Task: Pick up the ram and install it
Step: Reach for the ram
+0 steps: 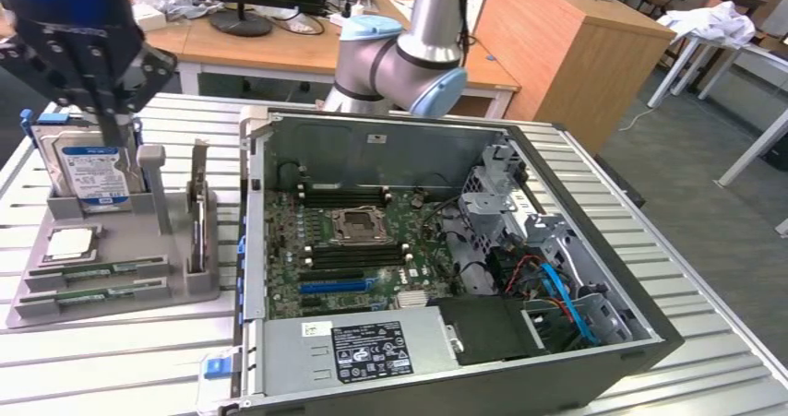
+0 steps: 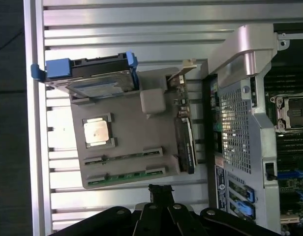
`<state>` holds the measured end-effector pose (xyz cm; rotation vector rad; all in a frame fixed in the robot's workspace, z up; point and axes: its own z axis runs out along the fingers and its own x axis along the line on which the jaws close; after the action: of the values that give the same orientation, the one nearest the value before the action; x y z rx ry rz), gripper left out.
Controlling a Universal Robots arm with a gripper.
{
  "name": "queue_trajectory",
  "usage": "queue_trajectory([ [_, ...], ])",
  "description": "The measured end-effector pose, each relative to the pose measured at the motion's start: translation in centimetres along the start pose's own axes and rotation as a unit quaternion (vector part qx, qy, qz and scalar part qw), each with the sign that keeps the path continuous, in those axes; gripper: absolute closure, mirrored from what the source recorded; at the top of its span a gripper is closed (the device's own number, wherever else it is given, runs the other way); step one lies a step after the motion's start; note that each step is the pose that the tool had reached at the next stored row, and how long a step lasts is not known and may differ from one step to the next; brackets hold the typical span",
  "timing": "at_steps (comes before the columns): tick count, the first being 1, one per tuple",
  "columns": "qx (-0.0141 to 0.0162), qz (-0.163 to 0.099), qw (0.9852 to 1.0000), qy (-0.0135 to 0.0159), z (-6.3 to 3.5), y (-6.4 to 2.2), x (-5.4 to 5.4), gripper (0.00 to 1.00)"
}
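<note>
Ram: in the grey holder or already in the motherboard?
In the grey holder: two ram sticks stand on edge in its slots beside the CPU chip; the shut gripper hangs apart from them.

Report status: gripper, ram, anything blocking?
Gripper shut, empty, above the holder. Ram on edge in holder slot, untouched. Nothing over it.

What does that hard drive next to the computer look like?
The hard drive is a flat, silver, metal-looking box with a blue and white label on its face. It stands upright on edge in a slot at one end of the grey holder, which sits on the slatted table beside the open computer case. A dark carrier with blue plastic ends wraps around its top edge.
</note>
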<state>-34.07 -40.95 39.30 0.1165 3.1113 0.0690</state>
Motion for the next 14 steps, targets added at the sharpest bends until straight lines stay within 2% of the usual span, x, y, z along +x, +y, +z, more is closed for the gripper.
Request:
queue_trajectory([
  [11, 0.0, 0.0, 1.0, 0.0, -0.11, -0.38, 5.0, 0.9],
  [14, 0.0, 0.0, 1.0, -0.0001, -0.12, -0.43, 5.6, 0.9],
])
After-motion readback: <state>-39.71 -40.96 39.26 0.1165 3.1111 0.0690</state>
